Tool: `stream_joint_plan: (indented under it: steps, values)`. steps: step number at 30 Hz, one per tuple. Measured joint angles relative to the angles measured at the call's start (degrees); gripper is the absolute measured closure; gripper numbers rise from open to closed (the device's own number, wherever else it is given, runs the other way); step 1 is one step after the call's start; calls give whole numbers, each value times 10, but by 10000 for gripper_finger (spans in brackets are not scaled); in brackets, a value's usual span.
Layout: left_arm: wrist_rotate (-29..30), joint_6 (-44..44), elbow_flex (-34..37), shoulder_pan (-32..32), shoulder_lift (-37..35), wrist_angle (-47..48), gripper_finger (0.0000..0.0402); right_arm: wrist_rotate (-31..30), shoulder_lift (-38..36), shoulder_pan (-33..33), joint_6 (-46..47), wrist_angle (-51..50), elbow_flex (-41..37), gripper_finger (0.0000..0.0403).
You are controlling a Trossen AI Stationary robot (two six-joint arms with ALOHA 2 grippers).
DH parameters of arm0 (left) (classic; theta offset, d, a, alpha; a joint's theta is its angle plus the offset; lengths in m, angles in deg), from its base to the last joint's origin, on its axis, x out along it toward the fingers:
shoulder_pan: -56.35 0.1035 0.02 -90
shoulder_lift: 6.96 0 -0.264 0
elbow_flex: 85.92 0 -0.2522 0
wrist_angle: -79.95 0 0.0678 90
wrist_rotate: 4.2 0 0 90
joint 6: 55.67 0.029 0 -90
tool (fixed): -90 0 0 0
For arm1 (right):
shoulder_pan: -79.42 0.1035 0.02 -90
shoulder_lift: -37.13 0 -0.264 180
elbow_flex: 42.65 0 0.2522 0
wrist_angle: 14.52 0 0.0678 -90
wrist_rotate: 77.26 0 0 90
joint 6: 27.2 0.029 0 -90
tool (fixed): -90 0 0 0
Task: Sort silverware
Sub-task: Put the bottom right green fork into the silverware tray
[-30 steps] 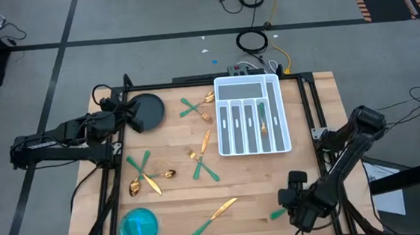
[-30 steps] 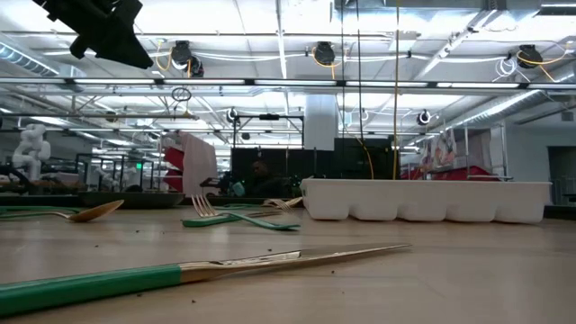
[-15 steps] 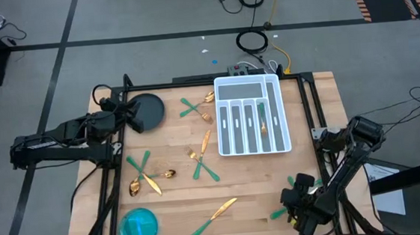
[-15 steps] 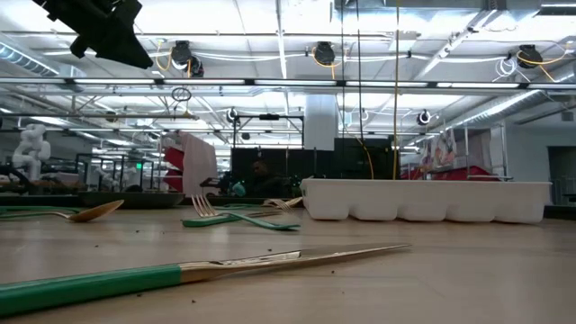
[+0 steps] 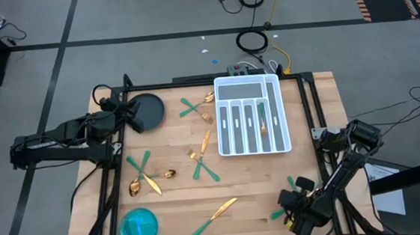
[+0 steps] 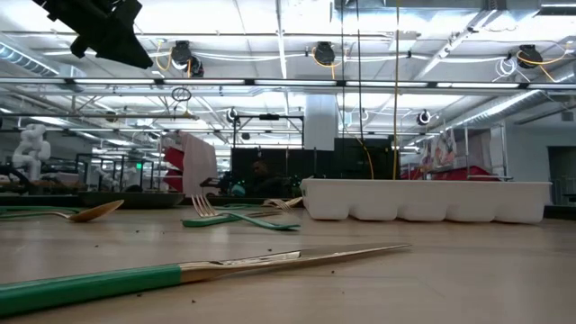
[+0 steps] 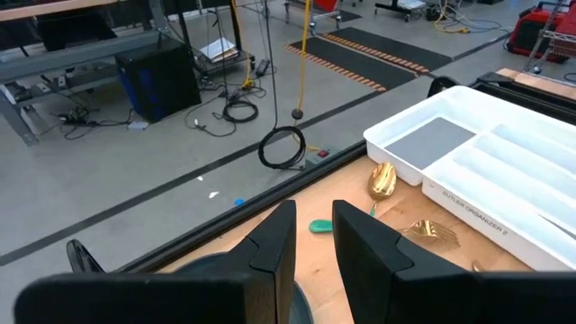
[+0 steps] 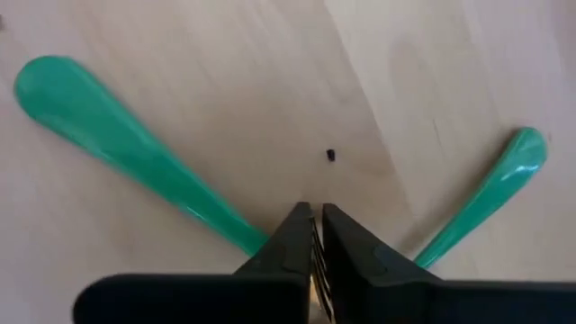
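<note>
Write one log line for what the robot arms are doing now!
right gripper: shut over green-handled silverware, near table corner | left gripper: waiting by dark round plate | tray: some pieces sorted

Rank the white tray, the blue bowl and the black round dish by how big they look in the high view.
1. white tray, clearly the largest.
2. black round dish and blue bowl: these look about alike from overhead, the dish perhaps slightly wider, but the left arm covers its edge, so I won't rank them.

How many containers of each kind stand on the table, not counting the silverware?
White compartmented tray: 1
Blue round bowl: 1
Dark round dish: 1
Total: 3
</note>
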Motion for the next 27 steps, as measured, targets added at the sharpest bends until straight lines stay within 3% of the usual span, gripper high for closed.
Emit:
stream_joint_plan:
  steps: [18, 27]
  values:
    - [0, 1, 0, 0, 12, 0, 318, 21, 1, -22, -30, -142, 110, 402]
    - [0, 11, 0, 0, 12, 0, 318, -12, 0, -41, -62, -220, 174, 402]
